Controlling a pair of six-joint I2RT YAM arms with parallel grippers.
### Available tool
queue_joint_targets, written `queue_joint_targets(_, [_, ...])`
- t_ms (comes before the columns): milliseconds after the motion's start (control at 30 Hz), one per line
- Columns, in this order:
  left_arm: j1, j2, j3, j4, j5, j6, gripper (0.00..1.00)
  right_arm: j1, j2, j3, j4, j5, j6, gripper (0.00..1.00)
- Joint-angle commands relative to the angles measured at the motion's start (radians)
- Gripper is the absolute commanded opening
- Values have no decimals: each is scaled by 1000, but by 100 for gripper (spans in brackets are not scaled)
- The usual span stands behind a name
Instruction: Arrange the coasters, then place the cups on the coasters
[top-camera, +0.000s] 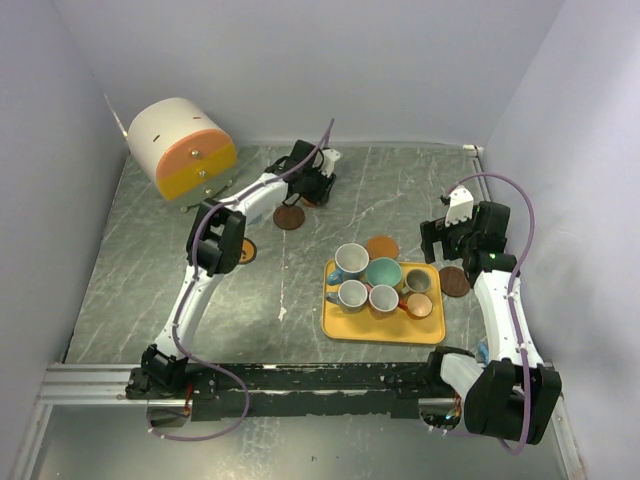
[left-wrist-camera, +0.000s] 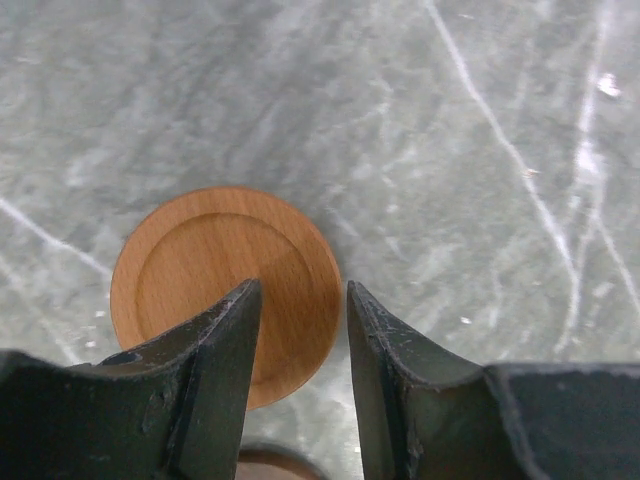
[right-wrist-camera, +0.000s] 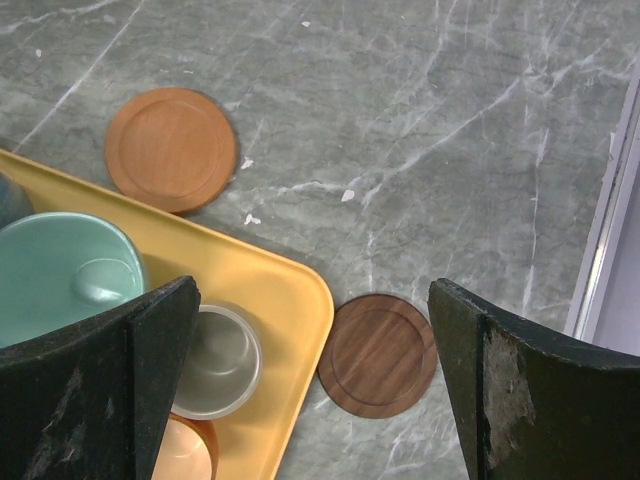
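The grey marbled table (top-camera: 400, 190) carries a yellow tray (top-camera: 345, 326), scattered coasters (top-camera: 289, 217) and a white-and-orange cylinder (top-camera: 180, 145).

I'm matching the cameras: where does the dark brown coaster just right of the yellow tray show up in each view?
Top external: dark brown coaster, right of centre, just right of the yellow tray.
Left wrist: not in it.
Right wrist: bottom centre, beside the tray's corner.
Shared landmark: the yellow tray, seen in the top and right wrist views.
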Motion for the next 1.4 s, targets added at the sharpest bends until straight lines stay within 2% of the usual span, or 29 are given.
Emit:
queue_joint_targets(0, [-57,-10,-92,-70,94,-28,50,2,-7,-11,0,11,-7,100])
queue_joint_targets(467, [-119,-43,-148,-67,209,-74,50,2,-6,-12,-1,14,-10,100])
queue_joint_targets(700, [-124,-108,-244,-29,213,-95,50,3,-4,-10,1,13,-11,100])
queue_joint_targets(867, [-124,-104,-224,-37,223,-94,50,3,0,-8,-2,9,-11,100])
queue_joint_targets(1200, [-121,-185,-163,-32,234,-40,55,4,15,4,-10,47,-19,100])
queue_joint_targets(1367, [-110,-265,-188,13,238,-21,63,5,35,28,-53,116,-82,100])
